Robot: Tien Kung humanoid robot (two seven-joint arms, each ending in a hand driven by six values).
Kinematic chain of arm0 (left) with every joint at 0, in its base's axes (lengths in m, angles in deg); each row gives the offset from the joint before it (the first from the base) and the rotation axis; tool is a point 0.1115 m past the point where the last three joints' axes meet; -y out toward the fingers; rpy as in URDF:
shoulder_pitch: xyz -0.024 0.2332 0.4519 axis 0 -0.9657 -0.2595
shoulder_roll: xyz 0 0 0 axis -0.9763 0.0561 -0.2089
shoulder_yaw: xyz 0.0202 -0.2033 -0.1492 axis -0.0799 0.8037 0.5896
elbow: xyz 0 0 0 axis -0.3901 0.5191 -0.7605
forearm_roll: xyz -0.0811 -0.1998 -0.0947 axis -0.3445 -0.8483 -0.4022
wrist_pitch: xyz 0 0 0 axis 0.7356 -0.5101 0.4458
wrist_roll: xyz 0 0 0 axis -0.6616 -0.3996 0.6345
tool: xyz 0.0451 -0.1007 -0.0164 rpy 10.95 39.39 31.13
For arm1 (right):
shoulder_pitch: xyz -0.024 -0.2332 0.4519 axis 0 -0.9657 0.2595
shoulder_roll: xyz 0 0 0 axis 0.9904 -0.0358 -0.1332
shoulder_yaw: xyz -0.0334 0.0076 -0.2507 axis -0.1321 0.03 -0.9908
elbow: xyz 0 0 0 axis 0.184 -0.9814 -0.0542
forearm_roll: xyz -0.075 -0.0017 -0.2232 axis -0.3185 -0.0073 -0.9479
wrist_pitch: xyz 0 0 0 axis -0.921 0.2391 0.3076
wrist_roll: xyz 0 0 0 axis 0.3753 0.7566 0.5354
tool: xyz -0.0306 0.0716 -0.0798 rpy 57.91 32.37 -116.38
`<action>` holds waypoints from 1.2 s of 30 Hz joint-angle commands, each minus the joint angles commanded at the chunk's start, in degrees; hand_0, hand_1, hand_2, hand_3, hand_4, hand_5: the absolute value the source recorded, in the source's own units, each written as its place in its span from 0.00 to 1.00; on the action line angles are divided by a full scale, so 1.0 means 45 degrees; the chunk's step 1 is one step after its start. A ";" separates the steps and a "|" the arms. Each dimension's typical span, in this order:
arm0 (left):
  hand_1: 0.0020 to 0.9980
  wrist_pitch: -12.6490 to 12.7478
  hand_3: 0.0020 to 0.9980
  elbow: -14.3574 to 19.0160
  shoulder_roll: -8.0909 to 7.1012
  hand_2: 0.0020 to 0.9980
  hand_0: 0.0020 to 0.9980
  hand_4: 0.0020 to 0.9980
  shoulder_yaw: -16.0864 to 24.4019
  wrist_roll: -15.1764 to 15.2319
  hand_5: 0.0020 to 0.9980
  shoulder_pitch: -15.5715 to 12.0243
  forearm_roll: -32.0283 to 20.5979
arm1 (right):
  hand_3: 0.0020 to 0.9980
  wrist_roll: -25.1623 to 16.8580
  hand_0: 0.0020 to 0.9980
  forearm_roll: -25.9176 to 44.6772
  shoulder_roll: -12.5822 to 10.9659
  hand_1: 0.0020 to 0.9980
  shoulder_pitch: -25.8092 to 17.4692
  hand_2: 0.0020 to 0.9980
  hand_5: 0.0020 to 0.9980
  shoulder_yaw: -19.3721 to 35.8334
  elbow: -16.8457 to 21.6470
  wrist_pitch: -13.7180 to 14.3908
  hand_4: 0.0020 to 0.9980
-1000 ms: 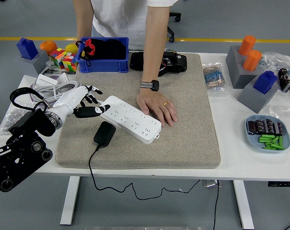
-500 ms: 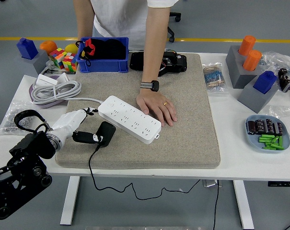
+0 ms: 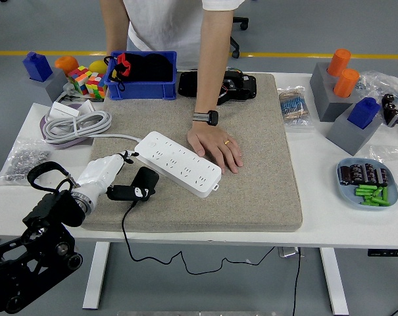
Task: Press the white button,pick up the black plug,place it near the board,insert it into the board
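1. On the grey felt mat (image 3: pixel 251 191), centre: white power board (image 3: pixel 177 163), lying at a slant, its near end towards the right. Its white cord runs off to the left to a coil (image 3: pixel 74 125) on the table.
2. Just beside the board's near-left edge: black plug (image 3: pixel 143 183), lying flat on the mat, apart from the board; its black cable (image 3: pixel 128 227) drops over the table's front edge.
3. At the mat's left edge: left hand (image 3: pixel 113 181), white shell with black fingers (image 3: pixel 125 193). The fingers reach to the plug's left side and touch it; whether they grip it cannot be told.
4. At the board's right side: a person's hand (image 3: pixel 216 146), flat on the mat, palm down, fingertips near the board's near end; a watch on the wrist.
5. Far left of the table: blue bin (image 3: pixel 143 89) and colour cube (image 3: pixel 87 80).
6. Right of the table: grey blocks with orange cylinders (image 3: pixel 342 69); blue plate (image 3: pixel 347 187) of small parts.
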 joint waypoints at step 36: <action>0.67 0.1202 0.78 -0.0550 0.0482 0.63 0.56 1.00 -0.0673 -0.0493 0.59 -0.0155 0.1255 | 0.61 -0.0013 0.66 0.0062 -0.0219 0.67 0.0069 0.63 0.48 -0.0478 0.0131 0.0013 0.69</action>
